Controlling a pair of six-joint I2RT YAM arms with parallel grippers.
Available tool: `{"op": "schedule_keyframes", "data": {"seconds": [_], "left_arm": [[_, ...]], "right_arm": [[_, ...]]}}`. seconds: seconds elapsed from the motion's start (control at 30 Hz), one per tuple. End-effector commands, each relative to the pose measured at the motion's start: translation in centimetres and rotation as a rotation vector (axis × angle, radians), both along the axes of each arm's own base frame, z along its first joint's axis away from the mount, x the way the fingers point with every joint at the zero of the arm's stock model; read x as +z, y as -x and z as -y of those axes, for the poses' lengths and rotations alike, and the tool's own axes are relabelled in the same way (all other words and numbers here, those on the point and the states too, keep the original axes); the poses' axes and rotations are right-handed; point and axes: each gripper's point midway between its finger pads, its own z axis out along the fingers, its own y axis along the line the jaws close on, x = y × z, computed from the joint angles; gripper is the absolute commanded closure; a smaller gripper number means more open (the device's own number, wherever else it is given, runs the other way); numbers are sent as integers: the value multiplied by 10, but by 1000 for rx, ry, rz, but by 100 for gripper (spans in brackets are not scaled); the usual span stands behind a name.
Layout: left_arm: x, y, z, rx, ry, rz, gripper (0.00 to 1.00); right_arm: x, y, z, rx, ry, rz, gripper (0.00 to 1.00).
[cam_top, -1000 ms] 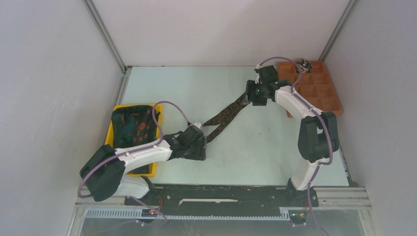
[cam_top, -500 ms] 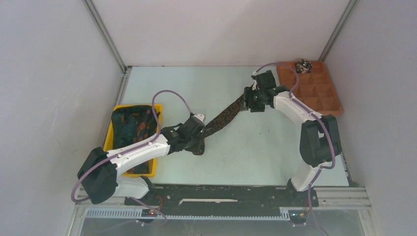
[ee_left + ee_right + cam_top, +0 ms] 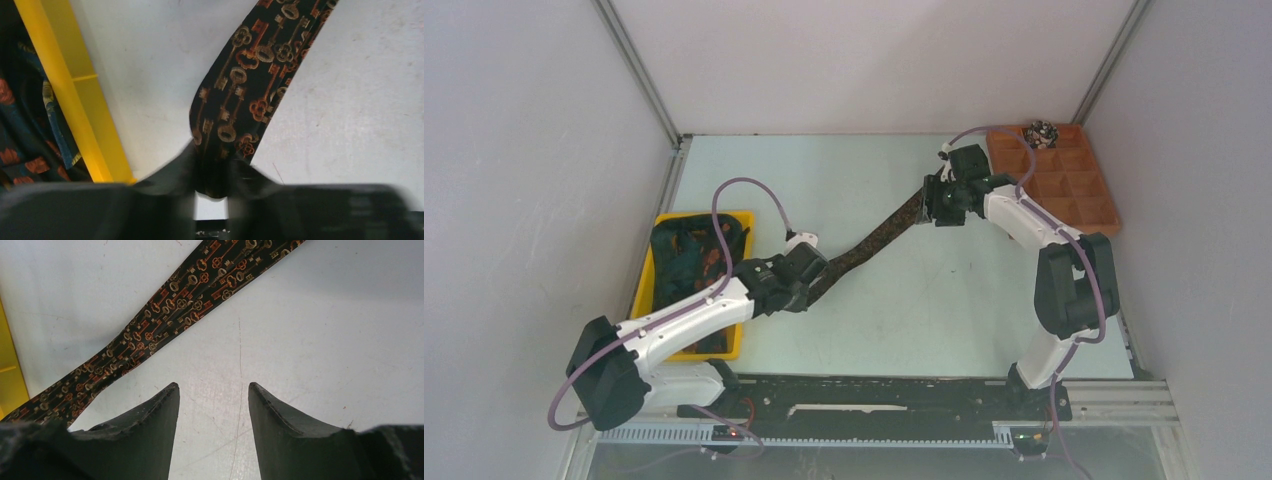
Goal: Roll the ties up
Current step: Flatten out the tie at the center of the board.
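A dark tie [image 3: 874,235] with an orange key pattern runs slantwise across the table from my left gripper to my right gripper. My left gripper [image 3: 812,283] is shut on its near end; in the left wrist view the tie [image 3: 245,85] rises out of the closed jaws [image 3: 212,170]. My right gripper [image 3: 929,205] is open at the tie's far end. In the right wrist view the tie [image 3: 165,322] lies beyond and left of the fingertips [image 3: 212,387], with bare table between them. A small rolled tie [image 3: 1043,131] sits in the middle of the brown tray's far row.
A yellow bin [image 3: 742,300] at the left holds several more dark ties; its wall shows in the left wrist view [image 3: 75,85]. A brown compartment tray [image 3: 1074,185] stands at the back right. Purple cables loop over both arms.
My left gripper has pulled back toward the left with the tie's end. The tie, first in a V shape, is now one stretched strand. The right gripper has barely moved.
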Motion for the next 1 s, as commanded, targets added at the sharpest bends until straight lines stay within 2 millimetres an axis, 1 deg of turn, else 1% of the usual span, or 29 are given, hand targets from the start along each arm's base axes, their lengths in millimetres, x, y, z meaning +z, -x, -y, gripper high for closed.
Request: {"op": "schedule_keyframes", "data": {"seconds": [0.0, 0.03, 0.07, 0.13, 0.2, 0.27, 0.4, 0.53, 0.6, 0.67, 0.73, 0.77, 0.8, 0.83, 0.87, 0.97], "left_arm": [[-6, -1, -18, 78, -61, 14, 53], [-8, 0, -21, 95, -72, 13, 36], [-8, 0, -26, 121, -86, 16, 26], [-6, 2, -30, 157, -83, 22, 21], [-1, 2, -31, 179, -49, 40, 19], [6, 1, -25, 180, 15, 54, 19], [17, -5, 2, 147, 163, 71, 22], [21, -14, 21, 135, 240, 78, 26], [21, -19, 27, 137, 255, 80, 28], [22, -23, 37, 135, 299, 79, 33], [19, -21, 54, 111, 378, 56, 36], [14, -18, 60, 99, 411, 39, 38], [11, -18, 66, 91, 442, 32, 38], [2, -13, 69, 82, 456, 8, 40], [-3, -11, 72, 77, 470, -5, 42], [-15, -1, 81, 47, 517, -51, 46]], "right_arm": [[2, -3, -3, 27, -12, 23, 45], [1, -3, -4, 29, -13, 19, 45], [1, -3, -4, 32, -13, 18, 45], [0, -3, -5, 34, -14, 17, 44], [1, -3, -8, 35, -18, 24, 45], [4, -6, -13, 36, -24, 42, 45], [11, -8, -32, 42, -46, 70, 45], [13, -14, -65, 76, -56, 72, 47], [8, -20, -82, 87, -57, 55, 48], [3, -24, -102, 106, -66, 33, 50], [-1, -27, -123, 129, -74, 9, 53], [-10, -28, -133, 145, -76, -14, 54], [-13, -29, -143, 158, -83, -26, 56], [-11, -32, -154, 175, -93, -25, 58], [-14, -32, -164, 190, -98, -34, 60], [-25, -30, -182, 218, -97, -71, 64]]}}
